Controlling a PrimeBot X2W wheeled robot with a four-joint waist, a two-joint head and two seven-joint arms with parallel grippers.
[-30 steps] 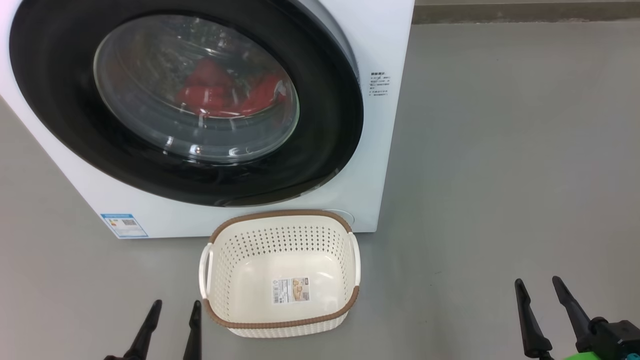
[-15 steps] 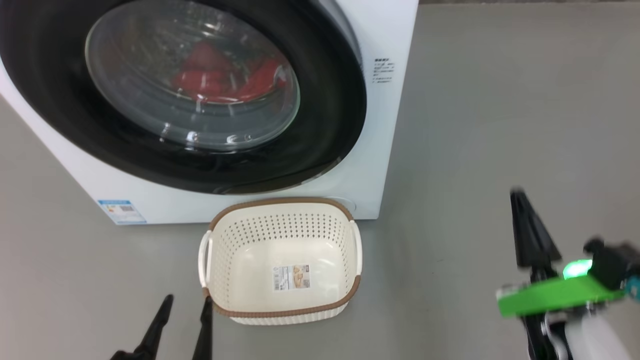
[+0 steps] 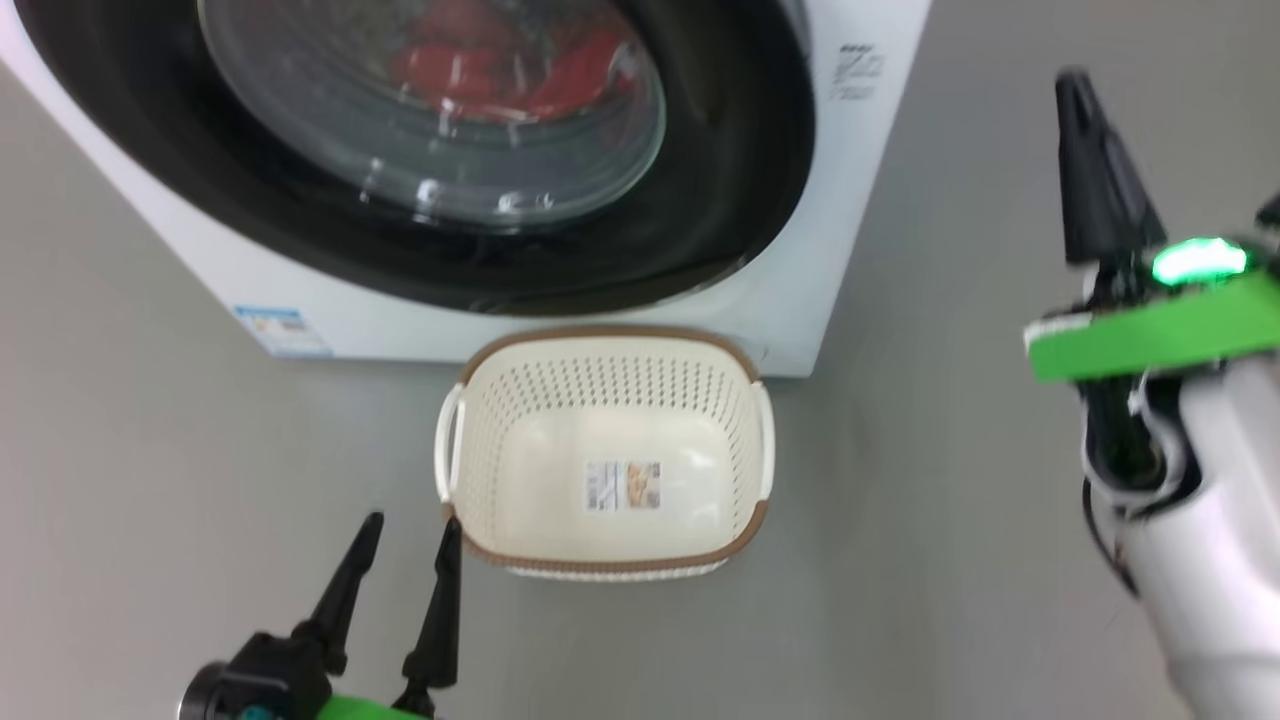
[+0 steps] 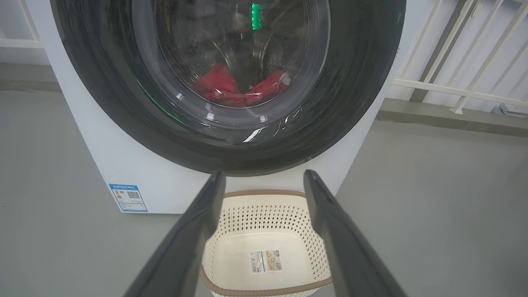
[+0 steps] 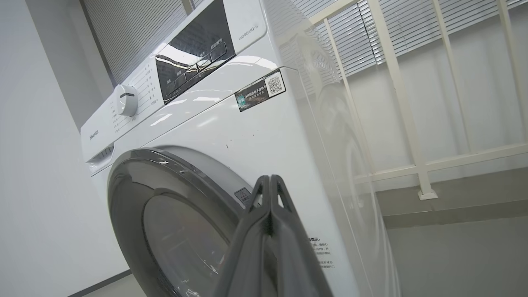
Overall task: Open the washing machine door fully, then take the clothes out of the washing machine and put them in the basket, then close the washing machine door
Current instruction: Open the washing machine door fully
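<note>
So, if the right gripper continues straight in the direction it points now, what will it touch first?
Most likely the white front of the washing machine, just beside the rim of the washing machine door. The shut right gripper aims there in its wrist view; the distance is unclear.

1 washing machine (image 3: 850, 200) is standing on the floor (image 3: 930, 560), carrying 1 round door (image 3: 730, 150), 1 blue label (image 3: 283, 330) and 1 white dial (image 5: 125, 100). 1 basket (image 3: 600, 390) is sitting before it, bearing 2 side handles (image 3: 447, 440) and 1 sticker (image 3: 622, 485). 2 grippers are showing, the left gripper (image 3: 412, 522) and the right gripper (image 3: 1075, 85), each having 2 dark fingers (image 4: 185, 239). Red clothes (image 3: 500, 65) are lying inside in 2 lumps, the garment count not showing
</note>
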